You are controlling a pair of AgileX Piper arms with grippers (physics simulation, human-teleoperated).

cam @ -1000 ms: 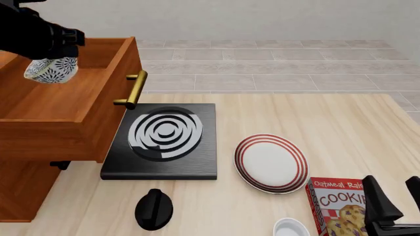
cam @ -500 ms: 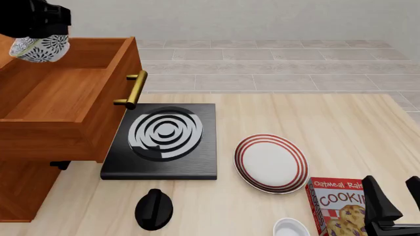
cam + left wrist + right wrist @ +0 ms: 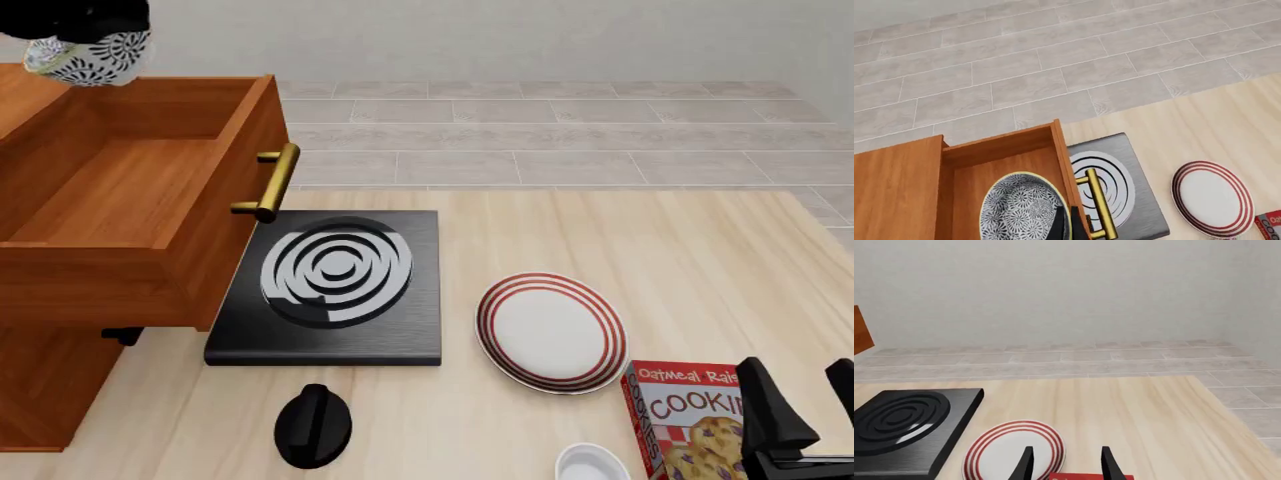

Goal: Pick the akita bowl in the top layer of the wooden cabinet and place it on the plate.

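Wooden cabinet: reddish-brown, at the left of the front view, standing on the pale wood table.
Top layer: the uppermost drawer is pulled out toward the stove; its inside is bare wood and its brass bar handle faces right.
Akita bowl: white with a dark net-like pattern, held in the air above the back left corner of the open drawer, tilted, clear of the wood. In the left wrist view it fills the space over the drawer, its patterned inside facing the camera.
Left claw: black, at the top left edge of the front view, clamped on the bowl's rim; one dark finger shows against the rim in the left wrist view.
Plate: white with red rings, flat on the table to the right of the stove, well apart from the bowl.
Stove: black slab with white rings, between the cabinet and the plate.
Right claw: low at the front view's right edge, its two fingers apart and holding nothing, above a red cookie box.
Black knob: on the table in front of the stove.
Small white bowl: at the bottom edge, just left of the cookie box.
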